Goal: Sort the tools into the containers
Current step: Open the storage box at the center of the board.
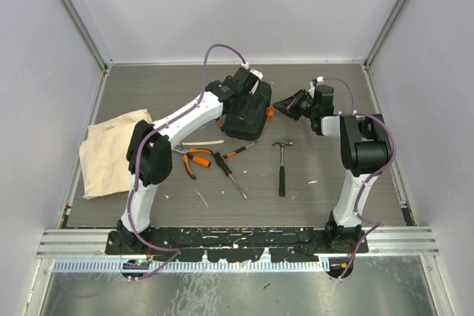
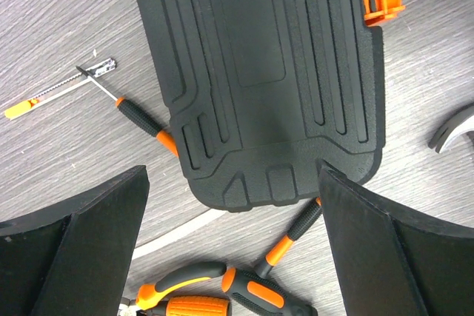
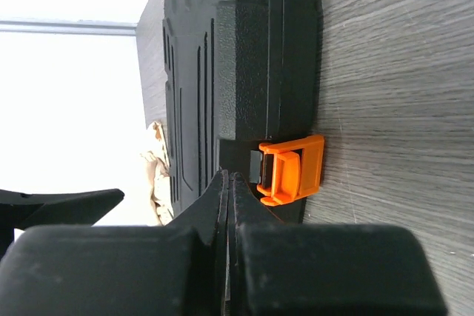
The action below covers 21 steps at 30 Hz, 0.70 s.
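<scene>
The black tool case [image 1: 248, 116] lies closed at mid-table, its lid [image 2: 266, 72] filling the left wrist view. My left gripper [image 2: 233, 257] hangs open above the case's near edge, empty. My right gripper [image 3: 228, 179] is shut and empty, its tips at the case's side [image 3: 222, 57] next to an orange latch [image 3: 292, 170]. The pliers [image 1: 194, 159], screwdrivers [image 1: 226, 168] and hammer [image 1: 281, 164] lie in front of the case. A thin orange-tipped driver [image 2: 59, 94] lies left of the case. The beige bag [image 1: 111, 149] lies at the left.
A thin pale stick [image 1: 201, 143] lies between the case and the pliers. One screwdriver [image 2: 141, 120] reaches under the case's left edge, and another [image 2: 296, 231] lies at its near corner. Grey walls close in the table on three sides.
</scene>
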Tool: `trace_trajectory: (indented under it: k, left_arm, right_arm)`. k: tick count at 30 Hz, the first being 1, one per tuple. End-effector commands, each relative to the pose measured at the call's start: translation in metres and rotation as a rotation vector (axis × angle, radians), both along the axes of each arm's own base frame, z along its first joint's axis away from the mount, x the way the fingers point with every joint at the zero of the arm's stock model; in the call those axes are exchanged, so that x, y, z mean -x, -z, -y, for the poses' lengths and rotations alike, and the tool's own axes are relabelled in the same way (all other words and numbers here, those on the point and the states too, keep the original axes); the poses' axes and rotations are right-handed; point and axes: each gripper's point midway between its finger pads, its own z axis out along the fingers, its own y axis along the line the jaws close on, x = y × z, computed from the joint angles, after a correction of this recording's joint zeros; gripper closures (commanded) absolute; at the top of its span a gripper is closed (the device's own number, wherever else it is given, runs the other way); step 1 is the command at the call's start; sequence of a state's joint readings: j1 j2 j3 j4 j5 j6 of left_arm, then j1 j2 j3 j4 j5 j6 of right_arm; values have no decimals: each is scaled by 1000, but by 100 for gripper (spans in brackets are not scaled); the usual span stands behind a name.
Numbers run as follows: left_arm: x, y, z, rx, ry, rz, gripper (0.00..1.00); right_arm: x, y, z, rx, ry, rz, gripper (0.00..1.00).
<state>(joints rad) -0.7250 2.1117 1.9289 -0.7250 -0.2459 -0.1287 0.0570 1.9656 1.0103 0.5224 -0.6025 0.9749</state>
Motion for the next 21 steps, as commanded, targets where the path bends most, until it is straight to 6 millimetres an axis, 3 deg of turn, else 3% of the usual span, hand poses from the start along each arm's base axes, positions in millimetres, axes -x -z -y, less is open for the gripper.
trace_trajectory:
  k: [1,4,8,11,21]
  left_arm:
    - [-2,-35,7,36,11,60,2]
    - [-1,-35,9,35,14,63,2]
    - [-1,-37,7,26,10,70,2]
    - [-1,-34,5,16,8,68,2]
    - [3,-32,1,7,9,63,2]
  right_arm:
    - [-10,-46,-4,1,-17,123,100]
    - [-10,-44,-1,26,-5,114,98]
    - [-10,-31,8,98,31,77,73]
    - [-9,-23,7,92,22,61,64]
    - [-9,-9,-2,-10,11,53,50]
